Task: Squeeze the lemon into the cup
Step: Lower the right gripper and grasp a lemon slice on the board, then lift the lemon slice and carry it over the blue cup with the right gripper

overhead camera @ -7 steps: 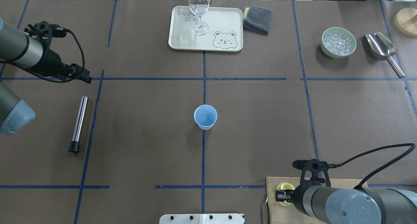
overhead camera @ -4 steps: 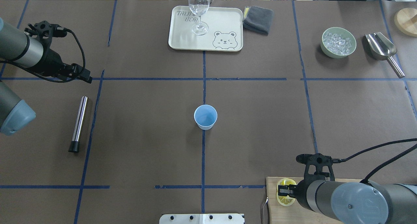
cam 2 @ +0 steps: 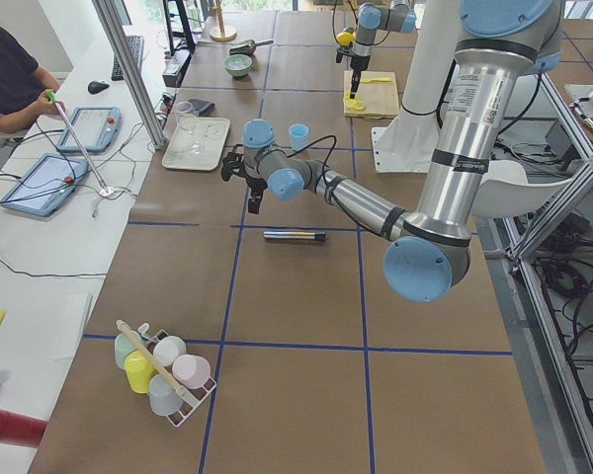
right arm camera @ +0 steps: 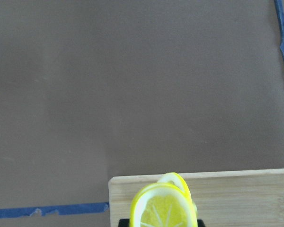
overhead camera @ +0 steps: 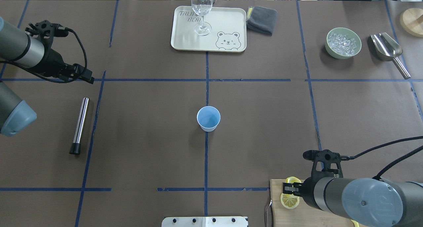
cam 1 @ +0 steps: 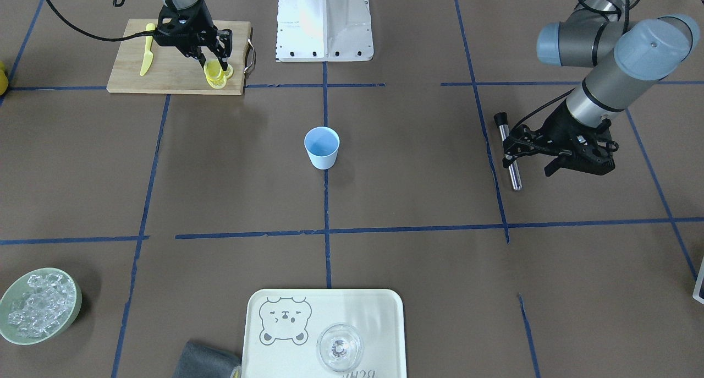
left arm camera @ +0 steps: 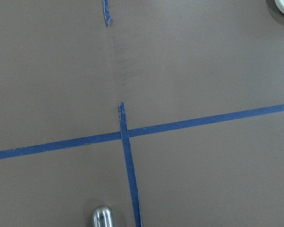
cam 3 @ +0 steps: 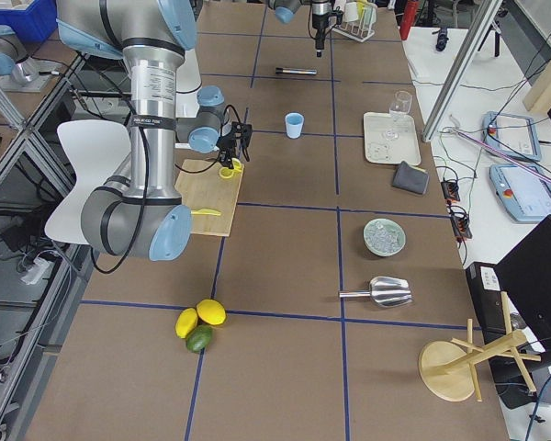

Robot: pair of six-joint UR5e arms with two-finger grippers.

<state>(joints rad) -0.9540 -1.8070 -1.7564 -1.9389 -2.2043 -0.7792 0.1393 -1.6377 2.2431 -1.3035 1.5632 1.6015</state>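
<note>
Starting at your right gripper (cam 1: pixel 215 65), you see its fingers drawn narrow on one lemon (right arm camera: pixel 164 210) slice, pinched at the tips and facing the wrist camera. You cannot tell whether it is touching the board (cam 1: pixel 176 72) beneath. A second slice (right arm camera: pixel 178 181) sits just behind it, overlapping the board's far edge; you can count three in all. One yellow knife (cam 1: pixel 145 56) lies at the board's other end, well apart from the slices.

Your left gripper (overhead camera: pixel 86 77) hangs over the table's left side. Its fingers stand wide open. One steel rod (overhead camera: pixel 79 126) lies flat on the table near it, apart from the fingers.

One blue cup (overhead camera: pixel 208 118) stands upright at the table's middle, on a tape line, well apart from both grippers and from the lemon.

Farther out you have one tray (overhead camera: pixel 185 38) carrying one stemmed glass (overhead camera: pixel 202 7). One folded grey cloth (overhead camera: pixel 262 19) lies just beside the tray. One green bowl (overhead camera: pixel 327 45) holds ice, with one steel scoop (overhead camera: pixel 386 46) near it. The right side view adds three whole citrus fruits (cam 3: pixel 200 324) bunched together on the table, two yellow and one green.
</note>
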